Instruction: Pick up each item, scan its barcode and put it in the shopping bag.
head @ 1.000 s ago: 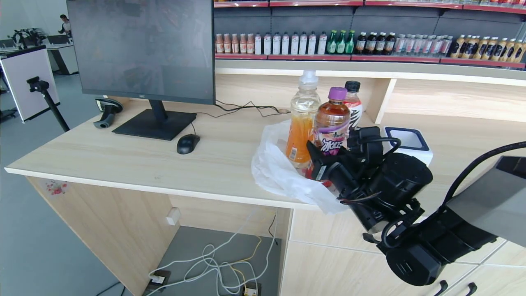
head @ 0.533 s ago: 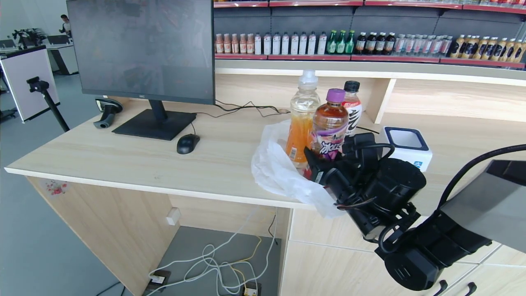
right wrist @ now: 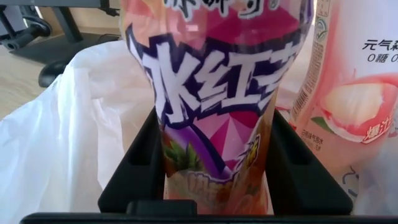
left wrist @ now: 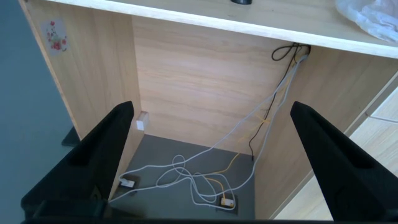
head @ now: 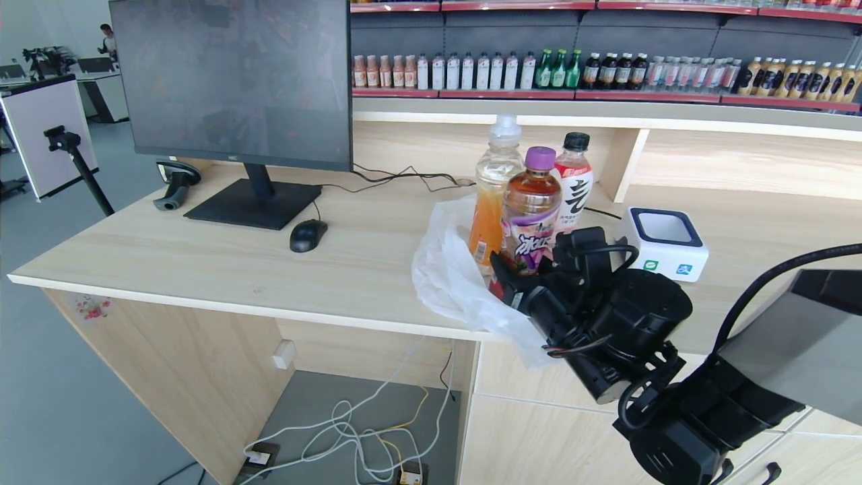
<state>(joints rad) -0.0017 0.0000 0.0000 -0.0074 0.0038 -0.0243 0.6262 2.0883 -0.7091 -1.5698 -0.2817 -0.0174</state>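
A pale wooden bench (head: 202,263) carries a black monitor (head: 236,81), with a black computer mouse (head: 308,235) at its 5 o'clock and a black handheld scanner (head: 176,185) at its 8 o'clock. A crumpled white plastic shopping bag (head: 451,276) lies at 3 o'clock from the mouse, by the front edge.

The right gripper (head: 539,259) has its fingers (right wrist: 134,168) clamped on the upright purple-capped tea bottle (head: 532,202) over the bag. An orange drink bottle (head: 486,215) stands at the tea bottle's 9 o'clock, a black-capped white-labelled bottle (head: 574,182) at 1 o'clock and a white square scanner box (head: 663,250) at 3 o'clock.

Shelves of bottles (head: 606,71) line the back wall. The left gripper (left wrist: 214,168), fingers spread wide, hangs before the recess under the bench, where cables (head: 350,431) lie on the floor.
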